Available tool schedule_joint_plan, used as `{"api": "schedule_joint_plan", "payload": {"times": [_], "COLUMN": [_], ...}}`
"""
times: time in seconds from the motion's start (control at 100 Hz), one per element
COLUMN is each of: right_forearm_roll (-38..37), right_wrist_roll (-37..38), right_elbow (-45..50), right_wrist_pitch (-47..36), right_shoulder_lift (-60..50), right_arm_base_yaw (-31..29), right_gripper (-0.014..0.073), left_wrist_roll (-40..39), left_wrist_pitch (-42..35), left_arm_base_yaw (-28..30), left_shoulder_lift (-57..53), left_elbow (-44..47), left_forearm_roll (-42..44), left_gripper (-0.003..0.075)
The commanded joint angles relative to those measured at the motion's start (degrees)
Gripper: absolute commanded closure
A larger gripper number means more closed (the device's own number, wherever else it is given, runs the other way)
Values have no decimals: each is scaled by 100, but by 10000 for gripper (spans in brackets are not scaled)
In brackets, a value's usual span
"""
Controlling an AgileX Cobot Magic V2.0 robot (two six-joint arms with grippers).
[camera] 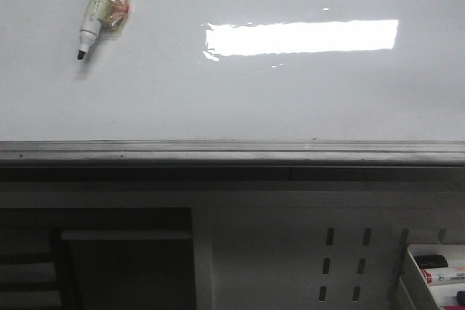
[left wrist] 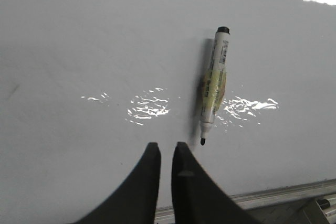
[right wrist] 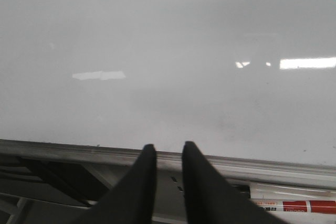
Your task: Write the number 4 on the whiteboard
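Left hand (left wrist: 167, 153) nearly closed, empty, marker (left wrist: 214, 85) cut off in front view

Front view overlooks the whiteboard (camera: 218, 99) (near rail included); both wrist views hover close above it.

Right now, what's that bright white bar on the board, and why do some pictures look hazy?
Front view: a ceiling light's glare on the glossy whiteboard. Left wrist view: rippled glare patches beside the marker. Right wrist view: soft, washed out, fainter reflections.
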Motion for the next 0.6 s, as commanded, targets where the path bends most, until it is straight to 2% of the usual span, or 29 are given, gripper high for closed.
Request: {"api": "schedule_joint_plan", "payload": {"times": [0.0,0.06,0.12,0.17,0.39,0.59], "right_forearm_roll": [51,66,66,66,66,66], "right_wrist_roll": [-101,-101,-101,-101,-101,-101], "right_elbow": [-246,-246,-256,-256,-256,-256], "right_wrist_pitch": [-252,-284,-322,-373,-448,-498], "right_shoulder_lift": [175,203,226,226,226,226], "right_arm_base_yaw": [32,32,32,32,32,32], "right_gripper": [249,157,142,146,146,146], "left_wrist_roll": [493,869,1301,1700,3583,4209], "left_wrist_pitch": [-479,-552,-598,-626,-337,275], "left_arm_base_yaw": [-41,-41,-41,-41,-41,-41], "left_shoulder_lift": [322,521,753,914,1901,2773], "left_elbow": [-219,-219,-219,-219,-535,-1065], "left_forearm_roll": [-783,-1201,-1732,-2194,-3953,-4554], "left_gripper": [531,430,334,295,324,325]}}
